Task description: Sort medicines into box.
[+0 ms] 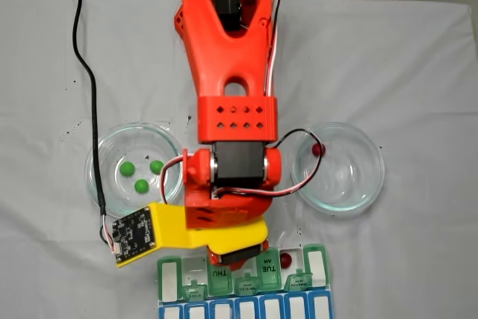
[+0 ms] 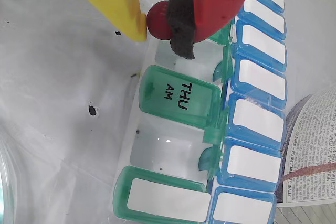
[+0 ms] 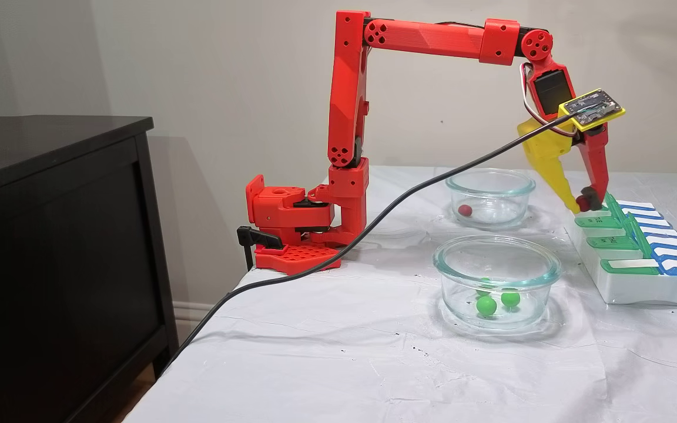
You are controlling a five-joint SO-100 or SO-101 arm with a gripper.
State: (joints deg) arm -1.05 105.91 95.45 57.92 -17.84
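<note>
My gripper [image 2: 159, 34] is shut on a dark red ball [image 2: 156, 19], pinched between the yellow finger and the black pad of the red finger. It hovers over an open compartment of the box [image 2: 181, 95], just beyond the green THU AM lid. In a fixed view the gripper [image 3: 583, 205] hangs right above the box [image 3: 638, 288]. From above, the box [image 1: 172, 278] lies at the bottom edge, with another red ball [image 1: 285, 260] in an open compartment. Three green balls [image 1: 141, 184] lie in the left glass bowl [image 1: 97, 177]. One red ball [image 1: 317, 149] sits in the right bowl [image 1: 373, 177].
A black cable [image 1: 86, 72] runs from the wrist camera board [image 1: 134, 233] across the white tablecloth. A dark cabinet [image 3: 50, 235] stands beside the table. Printed paper [image 2: 310, 145] lies just past the box's blue row. The two bowls [image 3: 494, 273] flank the arm.
</note>
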